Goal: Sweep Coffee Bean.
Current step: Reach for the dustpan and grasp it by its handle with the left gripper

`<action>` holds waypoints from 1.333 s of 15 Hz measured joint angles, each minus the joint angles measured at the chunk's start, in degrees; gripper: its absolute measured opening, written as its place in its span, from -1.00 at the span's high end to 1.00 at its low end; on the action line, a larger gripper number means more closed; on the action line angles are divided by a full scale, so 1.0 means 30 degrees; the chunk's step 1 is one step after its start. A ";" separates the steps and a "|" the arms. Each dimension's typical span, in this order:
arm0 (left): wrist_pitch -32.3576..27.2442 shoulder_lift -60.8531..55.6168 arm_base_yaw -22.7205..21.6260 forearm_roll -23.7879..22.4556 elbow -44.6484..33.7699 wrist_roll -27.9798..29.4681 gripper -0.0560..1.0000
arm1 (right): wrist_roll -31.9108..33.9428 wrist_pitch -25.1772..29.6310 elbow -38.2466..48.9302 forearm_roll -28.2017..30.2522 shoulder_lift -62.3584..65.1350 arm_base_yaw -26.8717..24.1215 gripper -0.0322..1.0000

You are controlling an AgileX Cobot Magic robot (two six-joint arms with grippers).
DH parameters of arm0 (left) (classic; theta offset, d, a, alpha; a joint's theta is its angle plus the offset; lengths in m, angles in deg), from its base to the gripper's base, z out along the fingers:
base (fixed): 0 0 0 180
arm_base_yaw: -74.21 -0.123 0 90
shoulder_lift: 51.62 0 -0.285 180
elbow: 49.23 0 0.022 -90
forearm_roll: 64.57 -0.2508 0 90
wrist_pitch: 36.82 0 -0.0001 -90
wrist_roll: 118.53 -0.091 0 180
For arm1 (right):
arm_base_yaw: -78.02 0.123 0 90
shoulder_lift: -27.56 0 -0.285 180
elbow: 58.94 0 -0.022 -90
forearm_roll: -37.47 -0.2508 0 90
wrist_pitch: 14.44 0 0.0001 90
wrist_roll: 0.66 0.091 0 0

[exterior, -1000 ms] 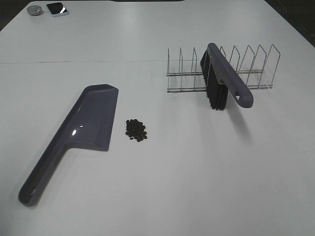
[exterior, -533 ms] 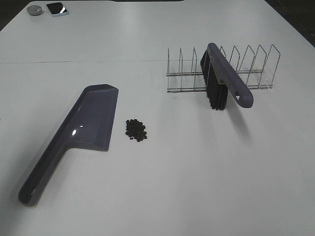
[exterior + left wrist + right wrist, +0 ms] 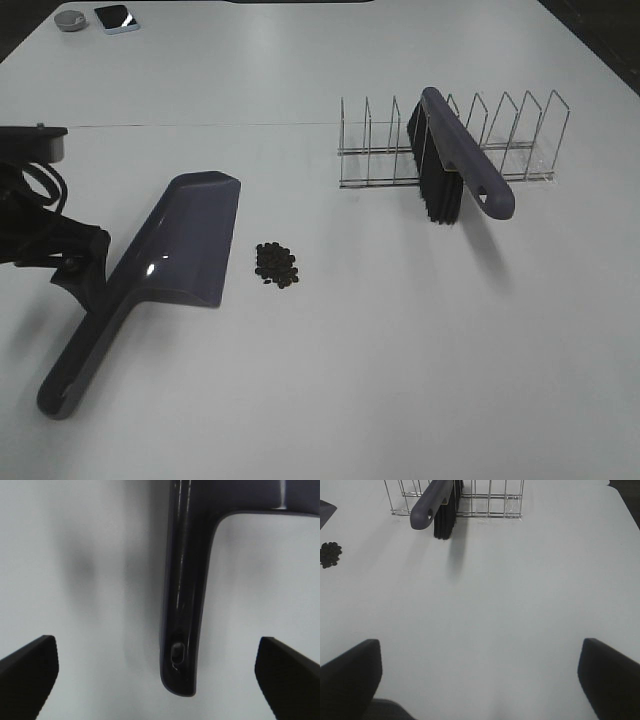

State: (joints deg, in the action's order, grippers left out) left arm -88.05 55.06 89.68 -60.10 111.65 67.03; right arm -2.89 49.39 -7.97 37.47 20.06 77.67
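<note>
A small pile of dark coffee bean pieces (image 3: 276, 264) lies on the white table, just right of a purple dustpan (image 3: 190, 235). The pile also shows in the right wrist view (image 3: 329, 555). My left gripper (image 3: 80, 275) hangs open above the dustpan's handle (image 3: 182, 605), whose end sits between the two spread fingertips (image 3: 27, 672) without touching them. A purple brush (image 3: 455, 160) with black bristles leans in a wire rack (image 3: 520, 140). My right gripper (image 3: 480, 680) is open over bare table, well short of the brush (image 3: 432, 502), and is out of the exterior high view.
A phone (image 3: 116, 18) and a small grey round object (image 3: 70, 20) lie at the far left corner. The wire rack (image 3: 490, 497) stands behind the brush. A corner of the dustpan (image 3: 325, 507) shows in the right wrist view.
My left arm has come into the exterior high view from the left and now hangs over the dustpan's handle. Dustpan, beans and brush have not moved.
</note>
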 joint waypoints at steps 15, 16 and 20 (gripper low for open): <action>0.2827 0.6150 0.1222 -0.0497 0.2559 0.0019 -0.62 | 0.0000 0.0000 0.0000 0.0000 0.0000 0.0000 -0.98; 0.2941 0.6188 0.1222 -0.0573 0.2559 0.0057 -0.59 | 0.0000 0.0000 0.0000 0.0000 0.0000 0.0000 -0.98; 0.3419 0.6207 0.1222 -0.0649 0.2636 0.0057 -0.19 | 0.0000 0.0000 0.0000 0.0000 0.0000 0.0000 -0.98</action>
State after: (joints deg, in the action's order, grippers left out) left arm -77.79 73.68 93.34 -62.05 119.56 67.20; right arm -2.89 49.39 -7.97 37.47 20.06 77.67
